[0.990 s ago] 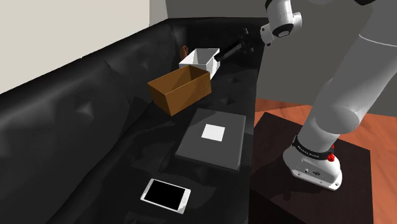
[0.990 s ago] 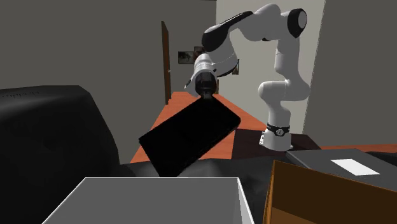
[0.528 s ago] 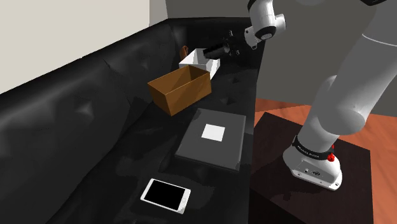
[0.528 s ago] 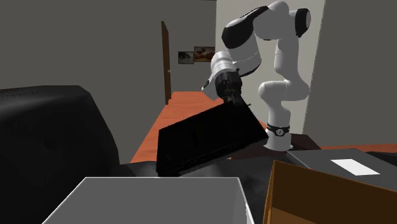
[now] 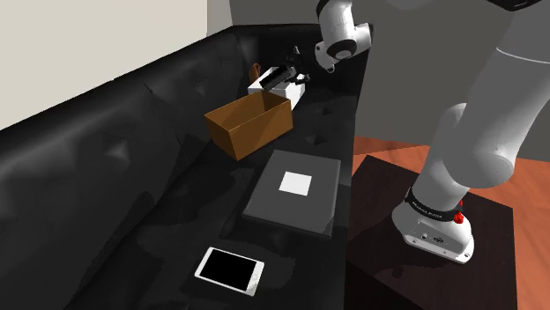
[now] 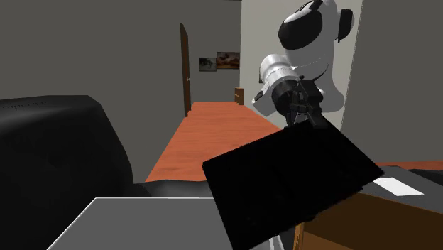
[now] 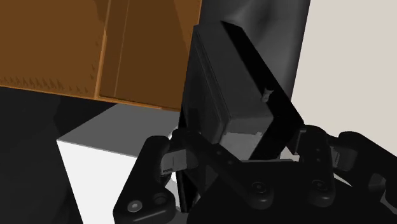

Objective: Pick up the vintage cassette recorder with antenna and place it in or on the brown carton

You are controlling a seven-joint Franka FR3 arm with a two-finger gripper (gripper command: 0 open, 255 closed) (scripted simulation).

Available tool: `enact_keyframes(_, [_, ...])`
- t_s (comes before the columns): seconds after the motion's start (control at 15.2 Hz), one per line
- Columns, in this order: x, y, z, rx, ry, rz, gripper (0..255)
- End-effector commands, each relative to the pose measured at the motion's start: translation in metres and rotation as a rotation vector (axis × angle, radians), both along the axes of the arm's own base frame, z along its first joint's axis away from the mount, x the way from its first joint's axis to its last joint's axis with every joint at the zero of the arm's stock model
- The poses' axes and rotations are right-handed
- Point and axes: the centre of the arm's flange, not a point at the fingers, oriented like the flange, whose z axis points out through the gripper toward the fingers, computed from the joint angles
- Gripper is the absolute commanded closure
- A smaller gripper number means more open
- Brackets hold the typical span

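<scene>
The cassette recorder (image 6: 291, 186) looks like a flat black slab, tilted in the air, and my gripper (image 6: 304, 118) is shut on its upper edge. In the shoulder view the gripper (image 5: 298, 77) holds the recorder (image 5: 282, 75) above the white box (image 5: 275, 86), just behind the open brown carton (image 5: 249, 126) on the black sofa. In the wrist view the recorder (image 7: 229, 95) is clasped between the fingers (image 7: 154, 170). Beyond it lie the brown carton (image 7: 127, 44) and the white box (image 7: 114, 149).
A flat grey box (image 5: 293, 192) with a white label lies on the sofa seat in front of the carton. A phone (image 5: 229, 269) with a black screen lies nearer still. The sofa back (image 5: 106, 150) rises along the shoulder view's left. The stand (image 5: 423, 255) is at lower right.
The arm has swung towards the shoulder view's left, carrying the recorder from beside the white box to above it. In the second exterior view the recorder moved right, towards the carton.
</scene>
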Motion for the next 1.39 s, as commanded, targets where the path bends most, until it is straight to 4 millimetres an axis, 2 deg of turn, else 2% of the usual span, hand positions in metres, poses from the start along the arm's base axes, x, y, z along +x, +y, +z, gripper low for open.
enact_keyframes(0.0, [0.006, 0.01, -0.008, 0.001, -0.002, -0.001, 255])
enact_keyframes(0.79, [0.006, 0.01, -0.07, 0.001, -0.002, -0.001, 255])
enact_keyframes(1.32, [0.006, 0.01, -0.07, 0.001, -0.002, -0.001, 255])
